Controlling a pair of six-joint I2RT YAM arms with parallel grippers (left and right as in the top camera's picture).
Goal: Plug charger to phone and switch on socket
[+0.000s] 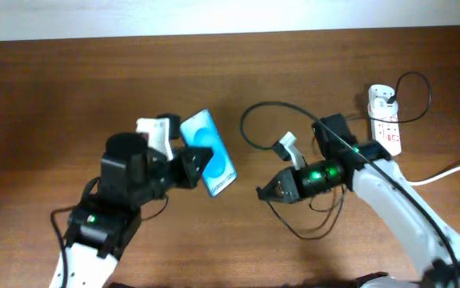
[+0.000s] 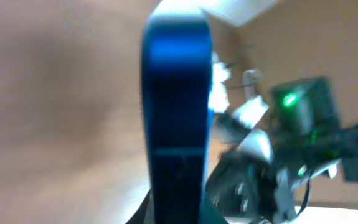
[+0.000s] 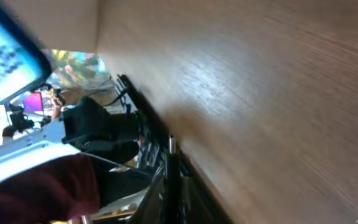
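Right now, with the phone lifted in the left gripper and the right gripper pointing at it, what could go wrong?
1. The phone sits tilted in the left gripper, off the table; a push from the plug could twist it or make it slip.
2. The charger cable loops loosely around the right gripper and could snag or tug.
3. Both wrist views are blurred and show no port, so the plug could miss.

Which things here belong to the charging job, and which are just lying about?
Job: phone, held in the left gripper; charger, thin black cable; socket, white strip with red markings.
Just there: thick white cord, running off the picture's edge; wooden table.
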